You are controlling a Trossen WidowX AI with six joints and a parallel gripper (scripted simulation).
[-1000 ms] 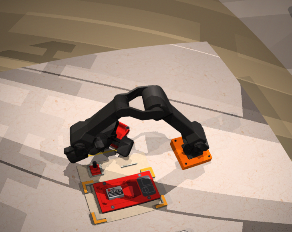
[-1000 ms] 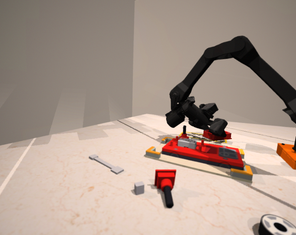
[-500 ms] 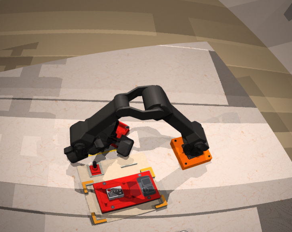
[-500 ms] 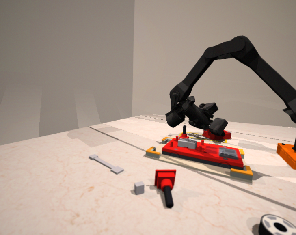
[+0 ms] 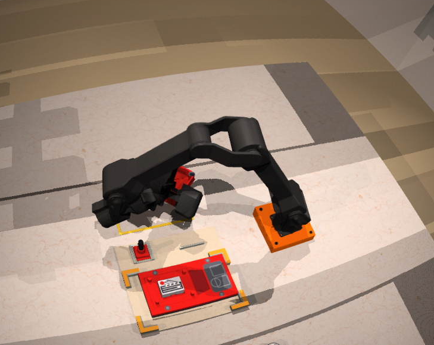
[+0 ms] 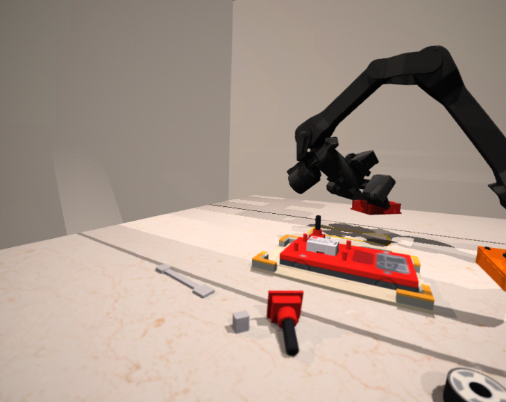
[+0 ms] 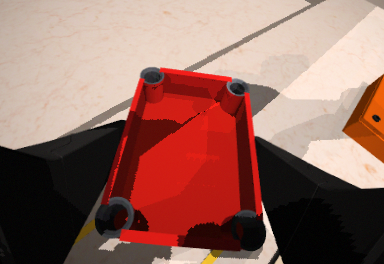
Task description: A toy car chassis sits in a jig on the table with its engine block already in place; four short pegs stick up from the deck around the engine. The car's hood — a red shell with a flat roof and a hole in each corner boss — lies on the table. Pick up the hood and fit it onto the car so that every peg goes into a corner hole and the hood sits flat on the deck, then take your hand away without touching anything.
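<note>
the jaws are clamped on the hood's (image 7: 187, 156) long sides, open side up, raised off the tabletop (image 7: 75, 31); grasp step looks done; next, probably flip it over and carry it to the chassis (image 5: 190, 285) beyond, lining holes over pegs.
</note>
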